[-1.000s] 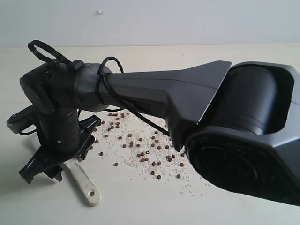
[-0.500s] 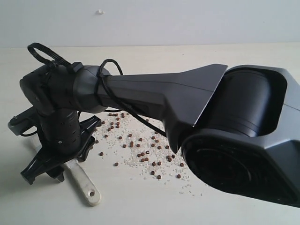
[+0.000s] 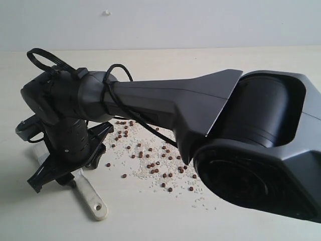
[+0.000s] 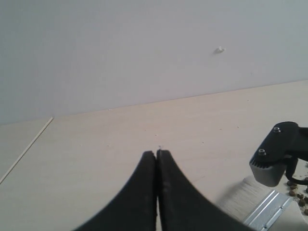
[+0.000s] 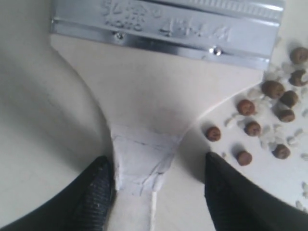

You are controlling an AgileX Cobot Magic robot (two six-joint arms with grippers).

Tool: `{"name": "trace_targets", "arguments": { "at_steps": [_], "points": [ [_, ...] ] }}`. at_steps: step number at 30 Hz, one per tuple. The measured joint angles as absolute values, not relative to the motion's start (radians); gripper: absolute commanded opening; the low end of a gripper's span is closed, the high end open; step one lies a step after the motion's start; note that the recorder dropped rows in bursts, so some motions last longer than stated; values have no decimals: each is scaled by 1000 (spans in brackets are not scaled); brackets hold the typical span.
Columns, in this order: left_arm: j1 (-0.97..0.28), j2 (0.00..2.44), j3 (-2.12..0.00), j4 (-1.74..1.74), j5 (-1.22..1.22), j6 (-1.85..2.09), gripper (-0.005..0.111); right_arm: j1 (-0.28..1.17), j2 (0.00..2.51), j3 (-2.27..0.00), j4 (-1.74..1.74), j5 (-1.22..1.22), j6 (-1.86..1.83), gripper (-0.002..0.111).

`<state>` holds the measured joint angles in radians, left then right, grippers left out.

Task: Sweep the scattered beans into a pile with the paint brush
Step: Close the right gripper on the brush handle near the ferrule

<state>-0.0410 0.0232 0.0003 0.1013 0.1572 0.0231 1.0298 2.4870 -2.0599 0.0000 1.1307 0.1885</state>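
Two black, textured fingers (image 5: 96, 192) of the right gripper (image 5: 156, 168) stand wide apart, one on each side of the narrow neck of the paint brush (image 5: 144, 96), which lies flat on the table (image 3: 150, 221). One finger sits just beside the neck and the other stands clear of it, so nothing is clamped. Between the fingers the neck is wrapped in creased white tape. Beyond the fingertips the pale, smooth wood widens into a shiny silver metal band stamped with characters. Small, round, reddish-brown beans (image 5: 245, 107) lie scattered just off one side of this gripper, mixed with tiny white grains (image 5: 267, 139).

In the exterior view the brush's rounded handle end, pierced by a hole, pokes out from under the gripper.

Curved black fingers of the left gripper (image 4: 157, 156) are pressed tight together, gripping nothing. Past its tips stretches the light, matte wooden tabletop, which meets a plain pale grey wall (image 4: 120, 48).
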Motion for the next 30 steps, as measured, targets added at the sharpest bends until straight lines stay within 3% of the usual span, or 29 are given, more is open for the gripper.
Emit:
{"name": "trace_targets", "arguments": {
  "at_steps": [30],
  "points": [
    [-41, 23, 0, 101, 157, 23, 0, 1034, 2493, -2066, 56, 1127, 176, 45]
  ]
}}
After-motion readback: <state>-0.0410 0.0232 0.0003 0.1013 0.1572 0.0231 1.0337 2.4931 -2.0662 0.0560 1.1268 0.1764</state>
